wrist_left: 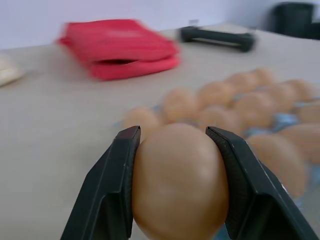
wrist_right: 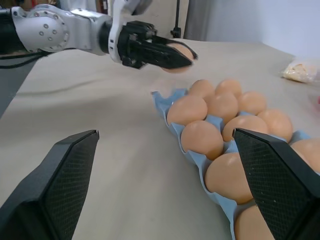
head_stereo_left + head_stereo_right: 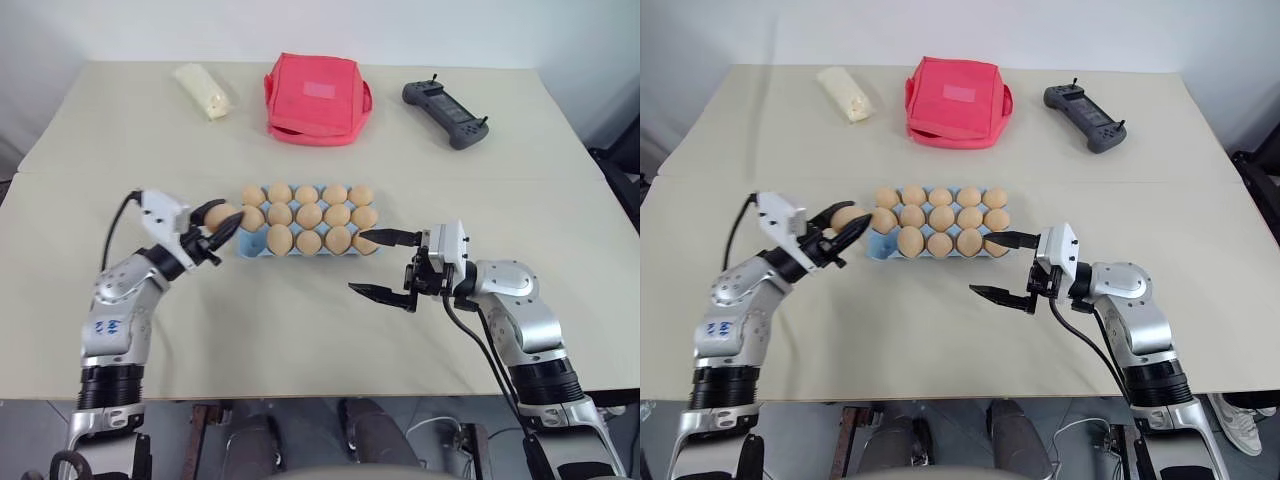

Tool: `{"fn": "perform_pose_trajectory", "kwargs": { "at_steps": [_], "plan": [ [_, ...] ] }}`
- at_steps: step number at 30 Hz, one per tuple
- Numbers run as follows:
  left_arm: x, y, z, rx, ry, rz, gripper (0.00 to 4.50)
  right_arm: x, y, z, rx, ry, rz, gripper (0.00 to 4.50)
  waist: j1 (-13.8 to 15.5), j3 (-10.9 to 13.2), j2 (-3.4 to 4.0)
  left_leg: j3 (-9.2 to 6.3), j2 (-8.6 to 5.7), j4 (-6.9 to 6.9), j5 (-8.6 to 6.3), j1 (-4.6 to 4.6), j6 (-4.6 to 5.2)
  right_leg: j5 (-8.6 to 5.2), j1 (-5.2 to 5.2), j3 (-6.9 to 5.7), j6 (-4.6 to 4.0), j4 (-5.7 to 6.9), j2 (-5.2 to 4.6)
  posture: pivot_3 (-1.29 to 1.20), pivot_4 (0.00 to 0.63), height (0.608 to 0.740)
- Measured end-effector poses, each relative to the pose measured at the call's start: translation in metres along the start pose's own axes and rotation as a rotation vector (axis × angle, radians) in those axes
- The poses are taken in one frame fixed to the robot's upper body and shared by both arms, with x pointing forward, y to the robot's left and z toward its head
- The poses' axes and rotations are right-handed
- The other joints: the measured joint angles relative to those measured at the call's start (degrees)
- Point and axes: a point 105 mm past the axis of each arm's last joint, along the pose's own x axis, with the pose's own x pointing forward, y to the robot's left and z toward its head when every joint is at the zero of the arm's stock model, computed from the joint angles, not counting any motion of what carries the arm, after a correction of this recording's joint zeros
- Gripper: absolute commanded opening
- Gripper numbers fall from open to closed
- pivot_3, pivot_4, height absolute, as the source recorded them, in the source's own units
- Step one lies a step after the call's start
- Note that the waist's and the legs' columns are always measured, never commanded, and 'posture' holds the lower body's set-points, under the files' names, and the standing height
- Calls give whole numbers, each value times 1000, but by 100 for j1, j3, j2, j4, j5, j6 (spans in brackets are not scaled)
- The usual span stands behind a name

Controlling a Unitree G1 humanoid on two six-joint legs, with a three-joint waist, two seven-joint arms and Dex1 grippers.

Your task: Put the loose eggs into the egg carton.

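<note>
The light-blue egg carton (image 3: 246, 251) lies at the table's middle, with several tan eggs (image 3: 309, 215) sitting in its cups. Its front-left cup looks empty. My left gripper (image 3: 226, 218) hovers at the carton's left end, shut on one loose egg (image 1: 177, 185); the black fingers (image 1: 112, 190) press both of its sides. That same held egg (image 2: 176, 52) appears in the right wrist view above the carton's (image 2: 197, 162) end. My right gripper (image 3: 361, 264) stands open at the carton's front-right corner, pointing left, with nothing between its fingers (image 2: 60, 170).
A red fabric pouch (image 3: 315, 97) lies at the back centre. A black handheld controller (image 3: 445, 112) is to its right, and a pale plastic bag (image 3: 205, 90) to its left. Bare table stretches in front of the carton.
</note>
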Motion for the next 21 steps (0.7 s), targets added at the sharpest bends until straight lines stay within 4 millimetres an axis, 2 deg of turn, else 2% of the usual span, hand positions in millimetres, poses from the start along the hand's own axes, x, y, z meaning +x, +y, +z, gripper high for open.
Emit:
{"fn": "perform_pose_trajectory", "kwargs": {
  "at_steps": [3, 5, 9, 11, 12, 15, 21],
  "plan": [
    [9, -6, -5, -8, 18, -51, 1988, 1, 0, 1, -2, -9, -7, 4500, -53, 0, 1, -2, 7, -8, 3, 2, -6, 0, -8, 3, 0, 5, 6, 0, 150, 740],
    [10, -9, -11, -17, 38, -80, 2522, 2, 0, 1, -2, -13, -11, 4500, -64, 1, 1, -4, 7, -12, 3, 2, -7, 0, -10, 2, 0, 6, 5, 0, 150, 740],
    [5, -12, -12, -6, 40, -108, 3674, 4, 0, 3, -8, -20, -12, 4500, -41, 1, 1, -12, 5, -9, 3, 2, -6, 0, -8, 4, 0, 4, -1, 0, 150, 740],
    [-10, -14, -16, 9, 61, -116, 4323, 4, 2, 3, -9, -22, -13, 4500, -73, 1, 1, -13, 9, -11, 2, 3, -6, 0, -9, 12, 0, 4, -5, 0, 150, 740],
    [-18, -12, -18, 10, 68, -107, 4491, 4, 3, 2, -4, -20, -16, 4500, -74, 1, 1, -15, 10, -11, 2, 4, -6, 0, -9, 11, 0, 9, -6, 0, 150, 740],
    [-44, -1, -23, 11, 115, -77, 4491, 4, 3, 2, -3, -19, -17, 4500, -85, 1, 1, -15, 17, -7, 5, 4, -9, 0, -9, 11, -2, 9, -7, 0, 150, 740],
    [-96, 25, -16, 85, 206, -25, 4491, -2, 3, -1, -2, 5, -18, 4500, -87, 1, 2, -12, 4, -10, 5, 4, -2, 0, -7, 8, -4, 2, -8, 0, 150, 740]
  ]
}}
